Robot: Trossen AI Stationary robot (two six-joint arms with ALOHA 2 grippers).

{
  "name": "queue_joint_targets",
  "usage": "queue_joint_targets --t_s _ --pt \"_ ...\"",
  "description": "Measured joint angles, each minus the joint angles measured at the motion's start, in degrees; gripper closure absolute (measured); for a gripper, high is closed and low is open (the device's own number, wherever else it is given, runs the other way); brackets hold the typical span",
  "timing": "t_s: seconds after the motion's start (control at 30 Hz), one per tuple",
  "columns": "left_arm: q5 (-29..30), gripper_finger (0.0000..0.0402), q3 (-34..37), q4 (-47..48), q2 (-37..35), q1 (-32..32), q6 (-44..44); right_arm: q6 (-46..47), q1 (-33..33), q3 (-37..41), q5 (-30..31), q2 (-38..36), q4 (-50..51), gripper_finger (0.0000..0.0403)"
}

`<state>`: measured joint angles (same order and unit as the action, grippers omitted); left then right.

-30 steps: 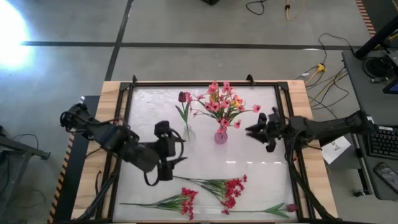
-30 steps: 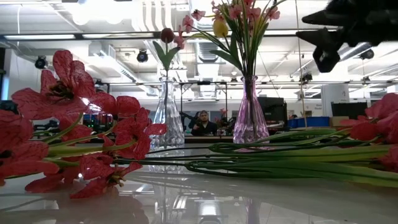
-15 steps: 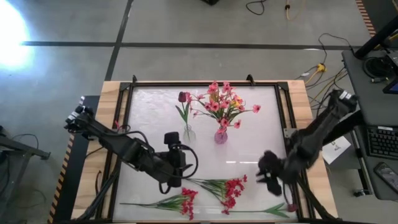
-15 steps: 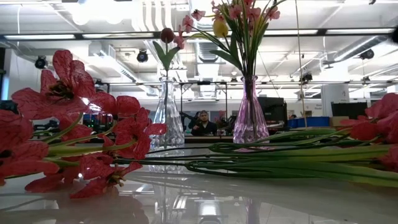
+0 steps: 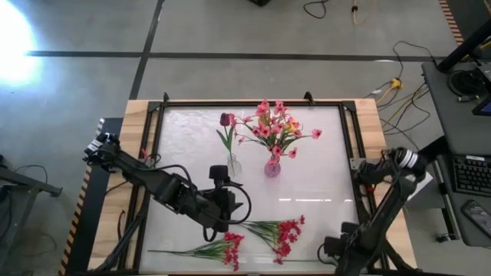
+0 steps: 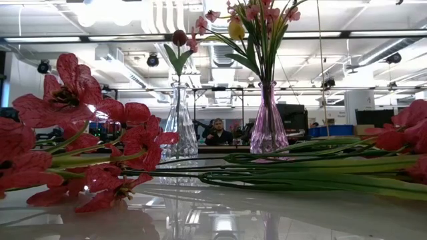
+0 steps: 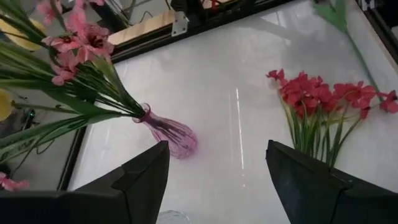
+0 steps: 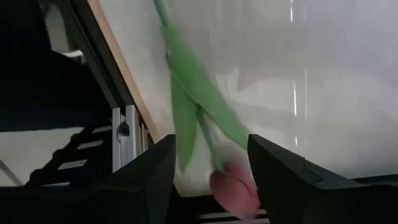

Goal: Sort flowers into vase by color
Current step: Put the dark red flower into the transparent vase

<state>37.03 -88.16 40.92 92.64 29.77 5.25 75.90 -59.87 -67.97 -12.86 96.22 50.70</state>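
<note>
The left gripper is wide open over the middle of the white counter. It holds nothing. Red flowers lie flat at about 4 o'clock from it. More red flowers lie at 6 o'clock. The pink vase stands at 1 o'clock, full of pink flowers. The right gripper is open above a pink tulip by the counter's near right corner.

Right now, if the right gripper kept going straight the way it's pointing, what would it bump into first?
Probably the tulip lying at the table's edge. In the right wrist view its pink bud and green leaves sit between the open right gripper fingers, though how far off is unclear.
</note>
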Motion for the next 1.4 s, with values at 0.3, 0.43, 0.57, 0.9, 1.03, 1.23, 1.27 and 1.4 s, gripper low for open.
queue_joint_targets --t_s 0.3,0.43,0.57,0.9,1.03,1.23,1.27,1.4 --pt "-19.56 0.017 2.07 -4.41 -0.02 -6.53 -4.21 -1.39 -0.3 -1.83 -1.25 8.59 -0.92 0.0223" --pt "-21.9 0.0184 5.05 -7.49 -0.02 -8.97 -4.33 -3.7 -0.46 -2.16 -1.6 10.23 -1.09 0.025" --pt "-28.8 0.0194 8.85 -15.28 -0.02 -10.05 -4.3 -7.11 -0.7 -2.12 -1.12 10.44 -1.2 0.0308" --pt "-34.87 0.02 18.95 -34.36 -0.02 -10.84 2.47 -25.5 0.57 -7.3 4.59 10.47 15.61 0.0391" --pt "-38.83 0.02 23.13 -41.43 -0.02 -12.25 8.12 -40.9 1.48 -14.8 18.48 10.15 35.89 0.0391" --pt "-43.94 0.02 27.06 -49.49 0.0 -15.58 22.45 -73.41 3.85 -17.97 46.52 8.95 36.21 0.0391" --pt "-44.06 0.02 27.18 -49.48 0.0 -16.07 25.53 -78.62 4.7 -17.97 50.69 8.96 35.62 0.0391" --pt "-44.08 0.02 27.21 -50.21 0.0 -16.97 30.43 -92.2 8.69 -17.69 68.29 9.73 36.22 0.039"
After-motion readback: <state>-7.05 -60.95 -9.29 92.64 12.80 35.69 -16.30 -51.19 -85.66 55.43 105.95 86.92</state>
